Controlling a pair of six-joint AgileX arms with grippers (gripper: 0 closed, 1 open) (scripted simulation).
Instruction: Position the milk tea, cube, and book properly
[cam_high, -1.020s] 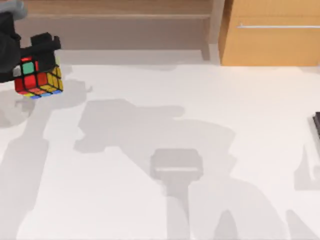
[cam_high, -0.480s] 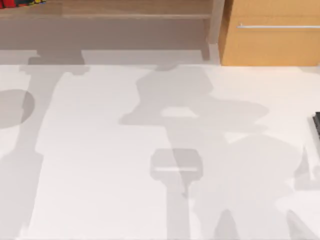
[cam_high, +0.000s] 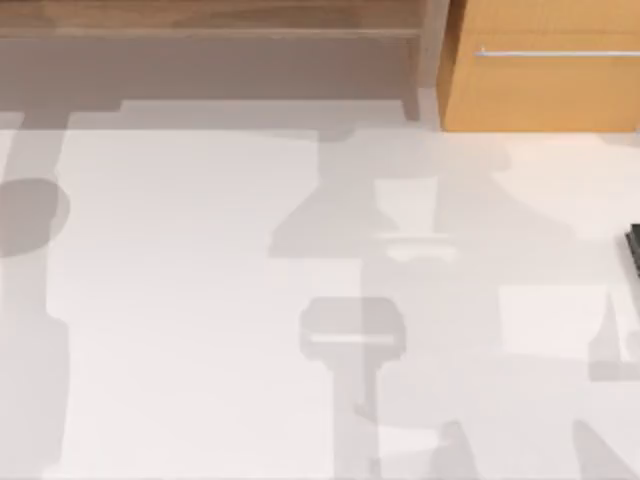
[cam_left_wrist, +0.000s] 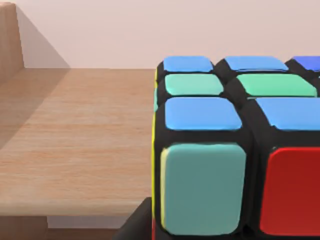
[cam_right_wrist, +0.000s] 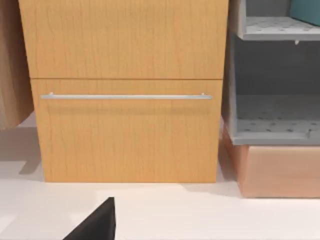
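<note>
Since a second ago the cube (cam_left_wrist: 235, 145) has gone from the far-left part of the table (cam_high: 200, 300), carried by the left arm past the far edge of the top view. The left wrist view now finds it close against the camera, over the light wooden shelf board (cam_left_wrist: 75, 140), its blue and green stickers facing up and a red and a teal one facing the camera. A dark sliver of the left end effector (cam_left_wrist: 137, 225) sits at its lower edge, so I judge the cube is pinched in it, though the fingers themselves are hidden. What matters for the coming move is that the shelf lies directly under and beyond the cube, so setting it down looks like a short lowering. The right arm faces the orange-wood cabinet (cam_right_wrist: 125, 90) with its drawer handle (cam_right_wrist: 125, 96); I cannot tell how its end effector stands.
</note>
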